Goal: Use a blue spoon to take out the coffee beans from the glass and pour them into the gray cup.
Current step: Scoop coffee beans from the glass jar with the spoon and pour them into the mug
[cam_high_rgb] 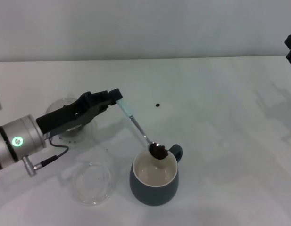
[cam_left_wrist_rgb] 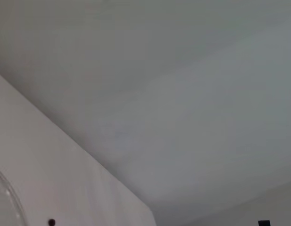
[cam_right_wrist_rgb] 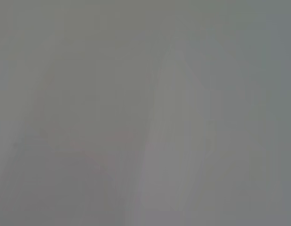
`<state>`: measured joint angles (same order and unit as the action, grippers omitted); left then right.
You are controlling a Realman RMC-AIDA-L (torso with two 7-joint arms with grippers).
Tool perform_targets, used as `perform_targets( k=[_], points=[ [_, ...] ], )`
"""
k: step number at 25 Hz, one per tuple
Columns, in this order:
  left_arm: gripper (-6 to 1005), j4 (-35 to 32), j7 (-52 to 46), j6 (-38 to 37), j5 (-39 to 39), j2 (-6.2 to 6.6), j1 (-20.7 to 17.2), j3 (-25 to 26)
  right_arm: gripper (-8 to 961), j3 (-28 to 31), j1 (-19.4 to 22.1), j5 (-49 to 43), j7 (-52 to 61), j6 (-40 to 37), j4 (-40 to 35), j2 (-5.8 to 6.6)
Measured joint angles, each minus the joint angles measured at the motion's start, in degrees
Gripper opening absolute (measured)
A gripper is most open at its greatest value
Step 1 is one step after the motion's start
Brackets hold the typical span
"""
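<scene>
My left gripper is shut on the pale blue handle of the blue spoon. The spoon slopes down to the right, and its bowl holds a small heap of dark coffee beans just above the far rim of the gray cup. The cup stands at the front centre with its cream inside showing and its handle at the back right. The glass stands at the left, mostly hidden behind my left arm. My right arm is parked at the far right edge.
A shallow clear glass dish lies left of the gray cup. One stray bean lies on the white table behind the cup; the left wrist view also shows a bean on the table.
</scene>
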<state>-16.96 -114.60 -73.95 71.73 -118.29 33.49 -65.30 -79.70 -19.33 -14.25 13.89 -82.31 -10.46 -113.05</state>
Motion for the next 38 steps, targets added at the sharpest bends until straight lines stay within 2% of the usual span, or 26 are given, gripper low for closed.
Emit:
perform_targets(
  k=[8, 14, 22, 29, 38],
  points=[
    [126, -5.5, 4.0, 0.3, 3.1, 0.53, -2.7, 0.2, 604, 0.0, -0.6, 0.0, 0.0, 2.2, 0.0, 0.12],
    [126, -6.4, 5.2, 0.3, 4.9, 0.65, -1.8, 0.0, 604, 0.0, -1.3, -0.2, -0.1, 2.8, 0.0, 0.12],
    [126, -8.2, 9.2, 0.3, 10.3, 0.17, 2.2, 0.0, 604, 0.0, -1.3, -0.1, -0.1, 3.0, 0.0, 0.03],
    [126, -11.2, 10.7, 0.2, 12.1, -0.05, 3.1, 0.0, 604, 0.0, -1.0, 0.0, -0.1, 3.0, 0.0, -0.05],
    [127, -17.2, 7.3, -2.8, 9.1, 1.43, 0.0, 0.8, 604, 0.0, -1.3, 0.0, -0.1, 3.0, 0.0, -0.14]
  ],
)
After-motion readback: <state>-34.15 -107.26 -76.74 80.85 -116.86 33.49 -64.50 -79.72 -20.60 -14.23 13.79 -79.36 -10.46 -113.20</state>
